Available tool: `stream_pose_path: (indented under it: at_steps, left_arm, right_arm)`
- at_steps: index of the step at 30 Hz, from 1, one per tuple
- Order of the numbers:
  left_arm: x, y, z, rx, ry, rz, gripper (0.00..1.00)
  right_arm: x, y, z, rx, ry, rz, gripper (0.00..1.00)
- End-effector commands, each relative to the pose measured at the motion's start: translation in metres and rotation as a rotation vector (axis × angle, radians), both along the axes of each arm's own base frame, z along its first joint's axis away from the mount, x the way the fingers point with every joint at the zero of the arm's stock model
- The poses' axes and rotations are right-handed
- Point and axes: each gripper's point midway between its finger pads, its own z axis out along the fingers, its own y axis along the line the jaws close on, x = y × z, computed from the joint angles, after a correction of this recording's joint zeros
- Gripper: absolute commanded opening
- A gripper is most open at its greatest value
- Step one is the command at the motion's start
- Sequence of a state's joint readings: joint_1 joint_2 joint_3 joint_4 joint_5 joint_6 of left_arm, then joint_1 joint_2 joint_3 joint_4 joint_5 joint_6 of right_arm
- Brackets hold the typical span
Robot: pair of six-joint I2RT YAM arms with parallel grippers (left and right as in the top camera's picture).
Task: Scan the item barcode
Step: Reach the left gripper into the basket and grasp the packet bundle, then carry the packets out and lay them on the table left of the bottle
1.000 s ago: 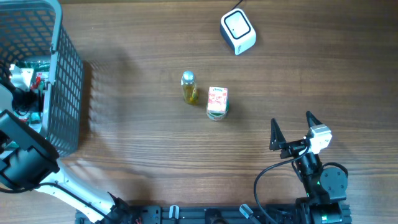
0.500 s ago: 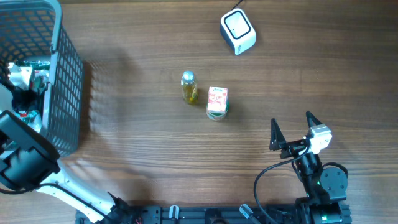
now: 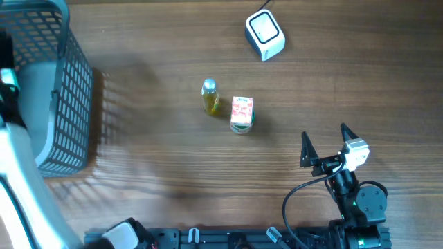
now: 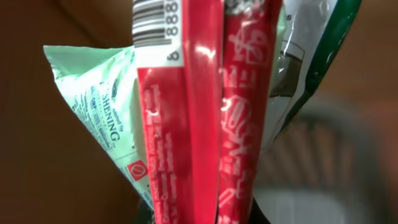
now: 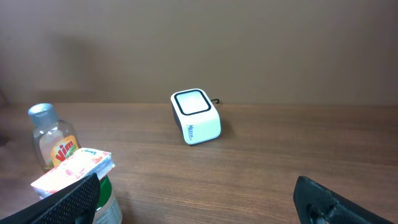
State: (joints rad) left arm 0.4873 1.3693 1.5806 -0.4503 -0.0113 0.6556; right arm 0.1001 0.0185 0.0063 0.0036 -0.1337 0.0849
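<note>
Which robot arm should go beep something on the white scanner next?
Left. The left arm has a red packet clamped, with its barcode showing. The right gripper is open and empty, though it sits nearer the barcode scanner.

A brown wood-grain desk [image 3: 152, 159] fills the overhead view, evenly lit with a soft sheen. Seen from the right wrist, what looks like a plain tan-brown wall [image 5: 261, 43] stands behind its far edge.
</note>
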Motion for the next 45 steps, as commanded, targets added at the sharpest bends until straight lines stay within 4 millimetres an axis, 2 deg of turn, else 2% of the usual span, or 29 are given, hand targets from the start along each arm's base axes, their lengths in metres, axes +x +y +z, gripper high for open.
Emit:
stream_pose_path:
  at_steps: [1,3,4,5,6,9,13,17,19,20,21,24,28,34,40,42,44,45]
  left_arm:
    - [-0.026,-0.073,0.067,-0.022,-0.2,-0.132,0.08]
    - [-0.035,-0.11,0.074,-0.131,-0.246,-0.201,0.07]
    - [-0.039,-0.134,0.07,-0.207,-0.242,-0.251,0.07]
    - [-0.04,-0.146,0.066,-0.245,-0.233,-0.275,0.07]
    - [-0.04,-0.174,0.051,-0.347,-0.184,-0.329,0.06]
    - [-0.036,-0.214,0.016,-0.5,-0.059,-0.379,0.04]
    - [-0.023,-0.254,-0.052,-0.624,0.189,-0.372,0.04]
    - [-0.003,-0.262,-0.127,-0.621,0.398,-0.223,0.04]
    - [0.004,-0.273,-0.158,-0.609,0.491,-0.215,0.04]
    - [0.006,-0.281,-0.182,-0.598,0.556,-0.211,0.04]
    - [0.007,-0.285,-0.196,-0.593,0.592,-0.203,0.04]
    - [0.006,-0.275,-0.246,-0.532,0.656,-0.029,0.04]
    - [0.001,-0.281,-0.298,-0.476,0.739,0.011,0.04]
    - [-0.007,-0.289,-0.345,-0.442,0.784,0.003,0.04]
    - [-0.022,-0.286,-0.371,-0.434,0.819,0.007,0.05]
    - [-0.027,-0.29,-0.378,-0.452,0.838,-0.005,0.23]
    - [-0.033,-0.3,-0.384,-0.504,0.877,-0.04,0.32]
    - [-0.036,-0.308,-0.385,-0.541,0.898,-0.066,0.43]
  right_arm:
    - [0.0,-0.002,0.001,-0.005,-0.006,-0.008,1.0]
    - [0.0,-0.002,0.001,-0.005,-0.006,-0.008,1.0]
    - [0.0,-0.002,0.001,-0.005,-0.006,-0.008,1.0]
    - [0.0,-0.002,0.001,-0.005,-0.006,-0.008,0.99]
    - [0.0,-0.002,0.001,-0.006,-0.006,-0.008,1.0]
    - [0.0,-0.002,0.001,-0.006,-0.006,-0.008,1.0]
    - [0.0,-0.002,0.001,-0.006,-0.006,-0.008,1.0]
    - [0.0,-0.002,0.001,-0.005,-0.006,-0.008,1.0]
    - [0.0,-0.002,0.001,-0.006,-0.006,-0.008,0.99]
    - [0.0,-0.002,0.001,-0.005,-0.006,-0.008,1.0]
    - [0.0,-0.002,0.001,-0.006,-0.006,-0.008,1.0]
    - [0.0,-0.002,0.001,-0.006,-0.006,-0.008,0.99]
    - [0.0,-0.002,0.001,-0.006,-0.006,-0.008,1.0]
    - [0.0,-0.002,0.001,-0.006,-0.006,-0.008,1.0]
    - [0.0,-0.002,0.001,-0.006,-0.006,-0.008,1.0]
    - [0.0,-0.002,0.001,-0.006,-0.006,-0.008,1.0]
    - [0.0,-0.002,0.001,-0.006,-0.006,-0.008,1.0]
    - [0.0,-0.002,0.001,-0.006,-0.006,-0.008,1.0]
